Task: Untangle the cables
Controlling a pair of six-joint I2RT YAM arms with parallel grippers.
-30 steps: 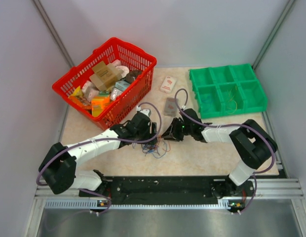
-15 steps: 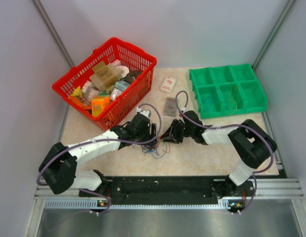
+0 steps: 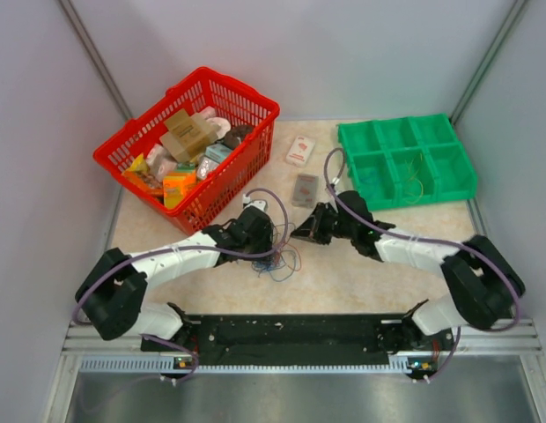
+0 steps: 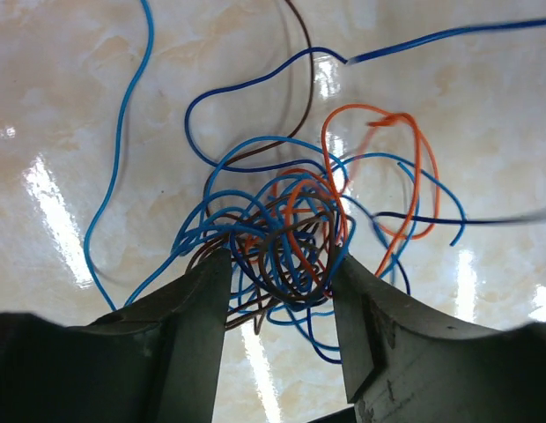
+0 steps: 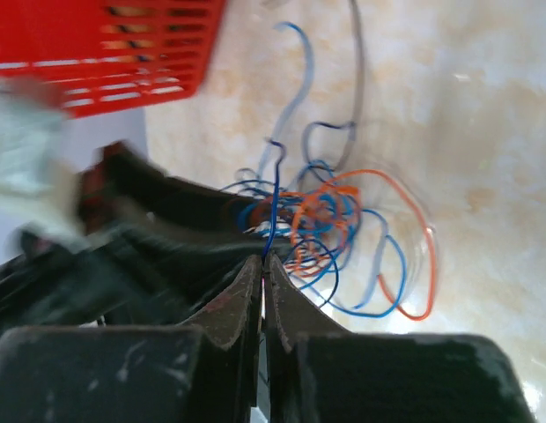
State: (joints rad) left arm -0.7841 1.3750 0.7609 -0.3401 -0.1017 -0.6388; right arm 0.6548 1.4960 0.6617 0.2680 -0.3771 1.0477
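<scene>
The cables (image 3: pixel 278 262) are a small tangle of thin blue, orange and brown wires on the tabletop between my arms. In the left wrist view the tangle (image 4: pixel 286 229) sits between the tips of my left gripper (image 4: pixel 280 269). Its jaws stand apart on either side of the knot, and loose strands trail away over the table. My right gripper (image 5: pixel 262 260) is shut on a single dark blue wire (image 5: pixel 273 203) that runs slack from its tips to the tangle (image 5: pixel 321 220). From above, my left gripper (image 3: pixel 271 244) and right gripper (image 3: pixel 301 233) are close together over the wires.
A red basket (image 3: pixel 240 86) full of packets stands at the back left, close behind my left arm. A green compartment tray (image 3: pixel 396 121) with a few wires in it sits at the back right. A white-and-red packet (image 3: pixel 299 150) and a grey packet (image 3: pixel 305 189) lie between them.
My right gripper has shut on the blue wire and moved up. My left gripper's jaws have narrowed around the tangle.
</scene>
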